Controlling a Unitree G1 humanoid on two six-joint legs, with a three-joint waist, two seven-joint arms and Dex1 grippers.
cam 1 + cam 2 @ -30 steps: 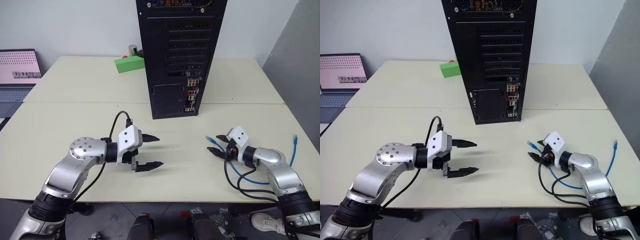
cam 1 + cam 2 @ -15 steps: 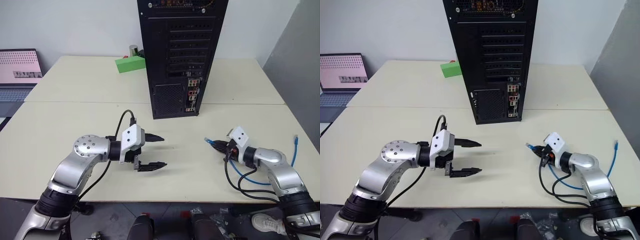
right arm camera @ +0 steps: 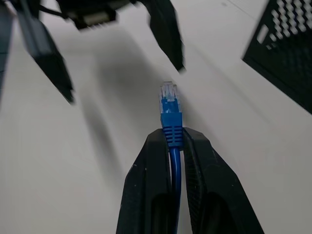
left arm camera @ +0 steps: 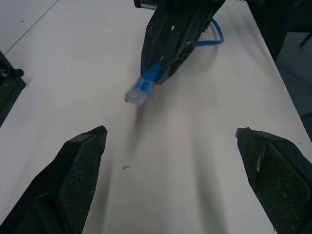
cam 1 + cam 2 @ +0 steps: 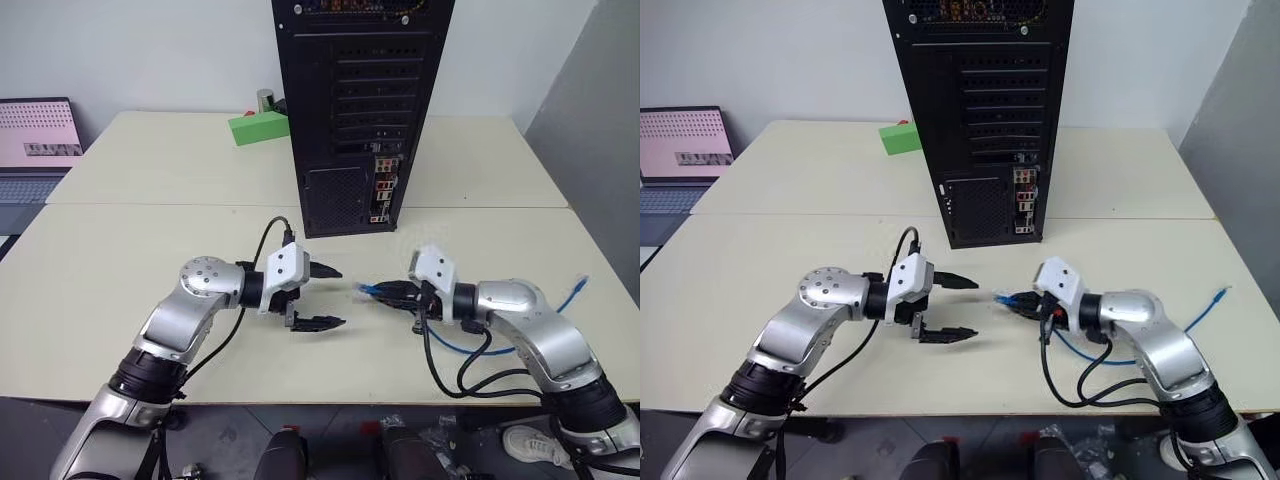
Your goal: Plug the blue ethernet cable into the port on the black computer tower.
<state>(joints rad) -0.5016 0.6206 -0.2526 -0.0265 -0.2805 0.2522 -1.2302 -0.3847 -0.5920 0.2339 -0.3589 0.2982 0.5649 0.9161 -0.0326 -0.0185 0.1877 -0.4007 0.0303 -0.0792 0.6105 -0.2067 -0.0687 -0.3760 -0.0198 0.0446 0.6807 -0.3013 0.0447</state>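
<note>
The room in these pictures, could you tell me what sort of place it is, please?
Probably an office or lab workbench: a black computer tower stands on pale tables, a laptop sits at the far left, and a blue network cable is in use.

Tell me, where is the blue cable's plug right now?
The blue ethernet cable has its plug pinched in the right gripper, above the table, before the black computer tower, facing the open left gripper.
</note>
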